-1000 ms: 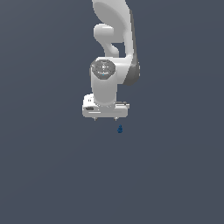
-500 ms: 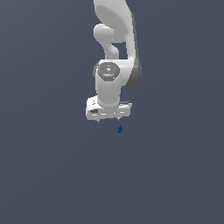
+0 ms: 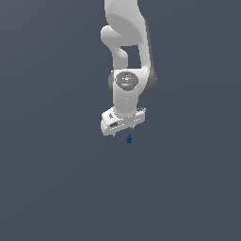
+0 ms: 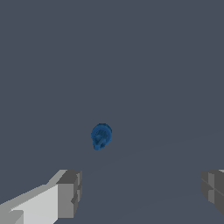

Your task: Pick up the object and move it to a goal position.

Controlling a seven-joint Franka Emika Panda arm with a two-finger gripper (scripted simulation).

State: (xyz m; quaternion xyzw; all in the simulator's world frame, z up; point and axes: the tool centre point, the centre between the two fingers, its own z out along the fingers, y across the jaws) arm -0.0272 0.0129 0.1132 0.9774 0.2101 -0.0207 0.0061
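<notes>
Plain dark grey bench stretches everywhere. On it sits the tiny blue object (image 3: 129, 138), just below the pincer (image 3: 123, 129), whose jaws stand wide apart, empty. Likely light, rigid, lumpy; best pinched across its middle.

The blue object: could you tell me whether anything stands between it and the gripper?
Nothing visible does. The blue object lies alone on the bare grey floor, and the gripper has its jaws spread wide with only open space between them and it.
</notes>
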